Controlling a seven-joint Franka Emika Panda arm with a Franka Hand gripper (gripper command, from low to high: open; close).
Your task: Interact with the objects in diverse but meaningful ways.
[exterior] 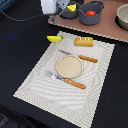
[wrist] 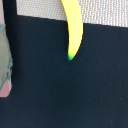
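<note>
A yellow banana [exterior: 54, 38] with a green tip lies partly on the black table, partly on the striped placemat [exterior: 45, 82] near its far corner. In the wrist view the banana [wrist: 72, 30] runs from the placemat [wrist: 100, 12] onto the dark table. A golden-brown bread loaf [exterior: 84, 41] rests on the mat's far edge. The cheese wedge [exterior: 71, 8] sits in one grey pot and the red tomato [exterior: 90, 12] in another. My gripper [exterior: 52, 18] hangs above the table behind the banana, holding nothing I can see. Its fingers are too blurred to read but one shows at the left edge of the wrist view.
A round tan plate [exterior: 68, 65] lies mid-mat between an orange-handled knife [exterior: 82, 57] and fork [exterior: 67, 80]. The two grey pots [exterior: 95, 20] stand on a pinkish board [exterior: 107, 30] at the back, with a bowl [exterior: 122, 17] at the exterior view's right.
</note>
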